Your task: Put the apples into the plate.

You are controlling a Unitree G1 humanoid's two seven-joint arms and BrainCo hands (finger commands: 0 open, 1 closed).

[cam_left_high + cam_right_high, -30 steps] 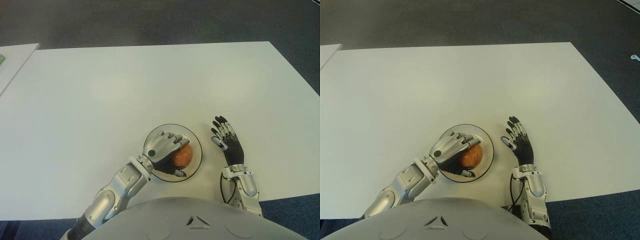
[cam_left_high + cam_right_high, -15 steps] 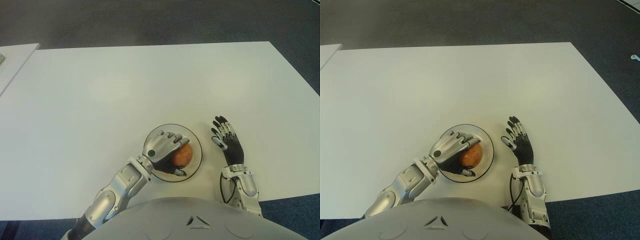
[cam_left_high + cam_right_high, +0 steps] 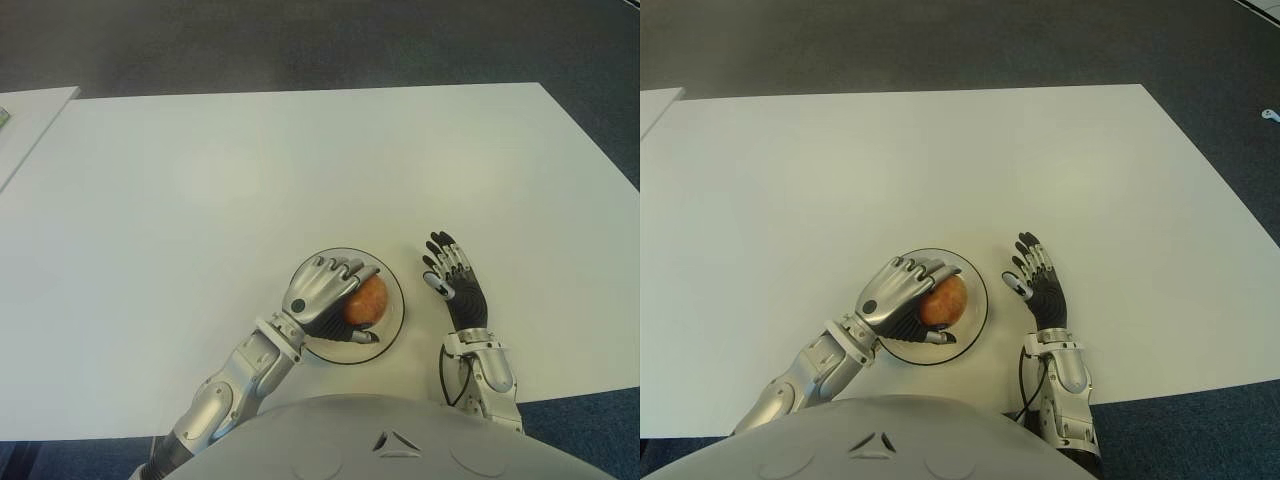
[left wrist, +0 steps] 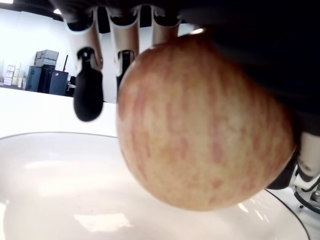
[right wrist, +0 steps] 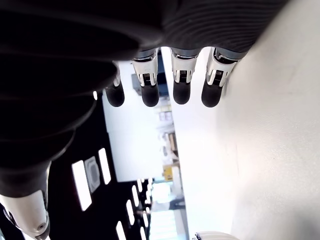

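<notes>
One apple [image 3: 364, 301] and one plate [image 3: 389, 283] are seen on the white table [image 3: 250, 170]; no second apple is visible in any view. The apple, red and yellow streaked, is held over the plate by the left hand [image 3: 322, 296], whose fingers [image 4: 89, 95] are curled around it from above. In the left wrist view the fruit is shown just above the plate's white inner surface; whether its underside touches the plate cannot be told, because the lowest part meets a bright reflection. Much of the apple is covered by the hand in the eye views, and only its right-hand side is exposed. The left part of the plate is hidden under the same hand and wrist.

The right hand [image 3: 456, 286] is seen just to the right of the plate, apart from it, with its fingers [image 5: 181, 90] stretched out straight and nothing held. Whether it touches the tabletop cannot be made out. Both forearms are cut off by the robot's grey torso [image 3: 390, 440] at the bottom edge. The corner of a second white table [image 3: 25, 115] is cut off at the left edge.
</notes>
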